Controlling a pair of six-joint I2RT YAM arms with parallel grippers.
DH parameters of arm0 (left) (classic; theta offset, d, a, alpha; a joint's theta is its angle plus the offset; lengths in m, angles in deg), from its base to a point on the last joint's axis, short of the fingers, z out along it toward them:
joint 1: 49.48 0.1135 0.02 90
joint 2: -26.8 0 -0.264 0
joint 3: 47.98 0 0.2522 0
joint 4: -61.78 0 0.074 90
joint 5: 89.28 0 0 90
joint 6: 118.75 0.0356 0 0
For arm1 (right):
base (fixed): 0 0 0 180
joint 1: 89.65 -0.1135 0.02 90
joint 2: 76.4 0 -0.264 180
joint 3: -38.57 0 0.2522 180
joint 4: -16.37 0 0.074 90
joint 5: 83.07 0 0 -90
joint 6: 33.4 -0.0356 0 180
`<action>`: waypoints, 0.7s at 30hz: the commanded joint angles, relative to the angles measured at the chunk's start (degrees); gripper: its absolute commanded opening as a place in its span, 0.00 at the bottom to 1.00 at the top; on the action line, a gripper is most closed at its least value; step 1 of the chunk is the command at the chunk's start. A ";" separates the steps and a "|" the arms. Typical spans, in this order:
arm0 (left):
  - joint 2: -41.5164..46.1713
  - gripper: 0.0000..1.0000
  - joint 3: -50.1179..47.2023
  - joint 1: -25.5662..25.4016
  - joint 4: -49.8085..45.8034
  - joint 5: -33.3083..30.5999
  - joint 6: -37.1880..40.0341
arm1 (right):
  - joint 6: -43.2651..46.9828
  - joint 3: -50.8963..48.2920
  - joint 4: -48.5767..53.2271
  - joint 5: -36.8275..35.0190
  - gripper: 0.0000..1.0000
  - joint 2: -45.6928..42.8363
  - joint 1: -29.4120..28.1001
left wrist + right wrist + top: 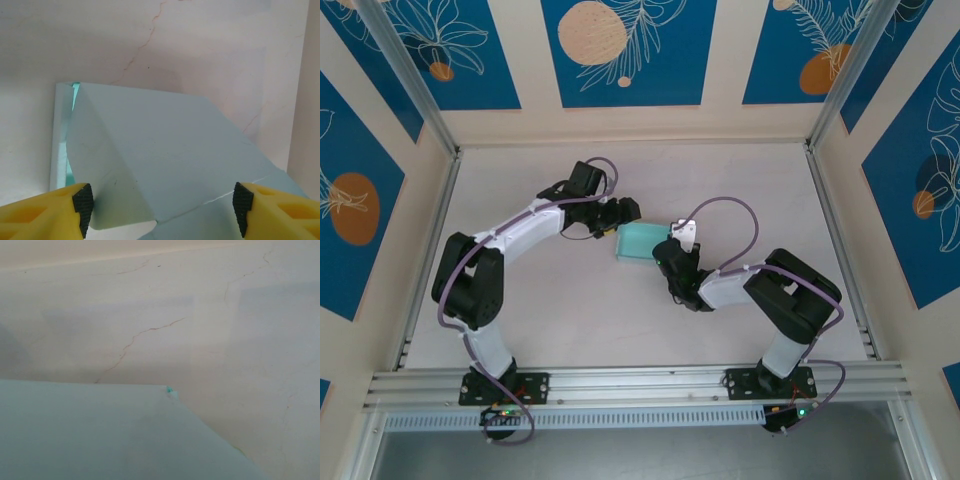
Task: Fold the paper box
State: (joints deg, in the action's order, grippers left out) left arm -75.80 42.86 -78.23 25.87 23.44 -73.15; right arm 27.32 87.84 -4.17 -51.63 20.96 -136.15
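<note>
The paper box (pixel 640 243) is pale light-blue card, partly folded, at the middle of the table. My left gripper (pixel 620 218) reaches it from the far left. In the left wrist view the left gripper (pixel 162 207) is open, its black pads (pixel 83 202) wide apart either side of the box (pixel 165 140), with a folded flap by the left pad. My right gripper (pixel 669 252) sits at the box's right edge, shut on the card. In the right wrist view a panel of the box (pixel 100 435) covers the fingers.
The pale table (pixel 720 180) has thin cracks in its surface. Aluminium rails run along the left, right and near edges, and blue-patterned walls (pixel 620 50) stand close behind. Both arm bases sit at the near rail (pixel 640 385).
</note>
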 commanded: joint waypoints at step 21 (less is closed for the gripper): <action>-3.78 0.84 -2.02 -0.10 4.26 4.53 -2.79 | 1.76 -1.68 8.56 5.74 0.04 3.59 -1.09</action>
State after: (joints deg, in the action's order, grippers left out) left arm -77.36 41.27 -78.10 29.54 26.59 -75.36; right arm 28.19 87.86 -4.17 -51.76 21.03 -136.15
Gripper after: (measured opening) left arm 0.840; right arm 0.066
